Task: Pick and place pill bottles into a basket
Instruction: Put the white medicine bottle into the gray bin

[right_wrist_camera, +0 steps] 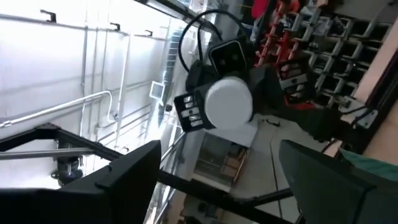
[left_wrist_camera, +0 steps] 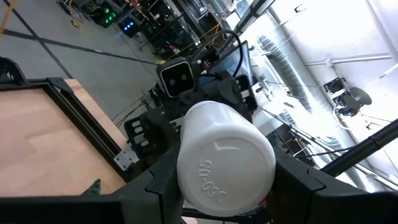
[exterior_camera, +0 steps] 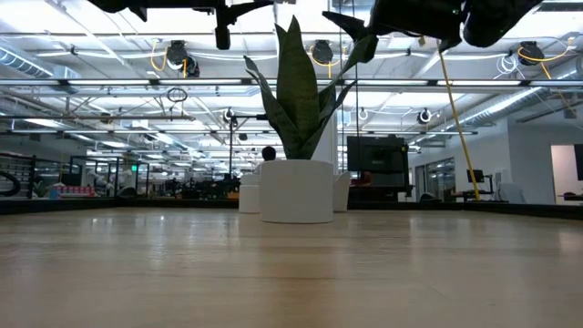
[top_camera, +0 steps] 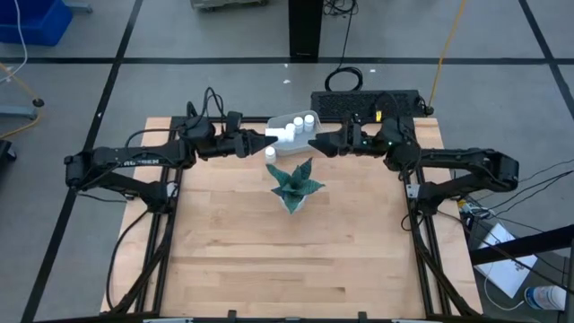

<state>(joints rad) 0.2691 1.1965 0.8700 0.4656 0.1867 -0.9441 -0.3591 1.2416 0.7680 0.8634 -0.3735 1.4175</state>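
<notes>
Overhead, 2 grippers meeting above the basket [top_camera: 285,123], 3 pill bottles [top_camera: 300,123] inside, another bottle [top_camera: 270,153] beside the plant [top_camera: 294,185]. Left wrist: left gripper [left_wrist_camera: 211,186] clamped on a held bottle [left_wrist_camera: 225,163]. Right wrist: right gripper [right_wrist_camera: 227,165] spread, empty.

We see the shallow pale grey-blue basket [top_camera: 289,121] at the counter's far middle, small white capped pill bottles [top_camera: 305,121] upright inside; one white bottle [left_wrist_camera: 225,163] lies sideways, gripped in the left tool [top_camera: 269,136].
</notes>
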